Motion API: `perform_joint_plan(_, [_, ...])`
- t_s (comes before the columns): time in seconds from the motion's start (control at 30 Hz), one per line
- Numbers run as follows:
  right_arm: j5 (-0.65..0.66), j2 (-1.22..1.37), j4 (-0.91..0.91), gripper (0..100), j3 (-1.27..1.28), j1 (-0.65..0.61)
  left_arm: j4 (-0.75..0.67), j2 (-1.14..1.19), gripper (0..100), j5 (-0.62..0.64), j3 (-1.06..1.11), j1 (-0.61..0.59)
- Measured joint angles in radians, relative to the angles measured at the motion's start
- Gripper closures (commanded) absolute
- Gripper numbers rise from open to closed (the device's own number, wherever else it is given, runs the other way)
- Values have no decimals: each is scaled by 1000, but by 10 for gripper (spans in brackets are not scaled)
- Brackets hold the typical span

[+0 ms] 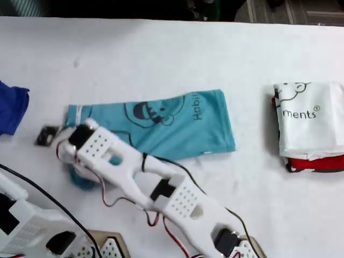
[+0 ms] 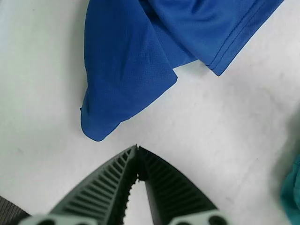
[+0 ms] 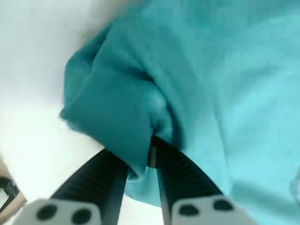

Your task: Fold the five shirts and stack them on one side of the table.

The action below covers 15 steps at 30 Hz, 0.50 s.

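At the far left edge of the white tabletop (image 1: 161, 54), a crumpled blue mesh shirt (image 1: 11, 110) is seen lying unfolded, apparently parked there until its turn comes. The left claw (image 2: 137, 149) is held just short of its hem over bare tabletop, pressed together with nothing between its fingers (a waiting pose, by the look of it, that keeps it out of the other arm's way).

Toward the middle, a teal printed cotton shirt (image 1: 172, 129) is laid out as a long band, already narrowed lengthwise. Its left end is bunched up and pinched by the right claw (image 3: 151, 150), whose arm is stretched across from the lower right. The grip at that end is judged to be taken so that the band can be carried over toward the other end and halved.

At the right side, a white folded shirt (image 1: 312, 121) is set on top of a red folded shirt (image 1: 317, 163), with a dark layer glimpsed at the edge. This is taken to be the stack, placed aside so that the middle is left as working room.
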Motion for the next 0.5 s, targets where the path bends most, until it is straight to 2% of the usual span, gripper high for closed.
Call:
perform_joint_plan(0.27, [6,2,2,981,-80,68,0,0,973,0,0,0])
perform_joint_plan(0.5, [6,2,34,977,-80,72,0,0,973,0,0,0])
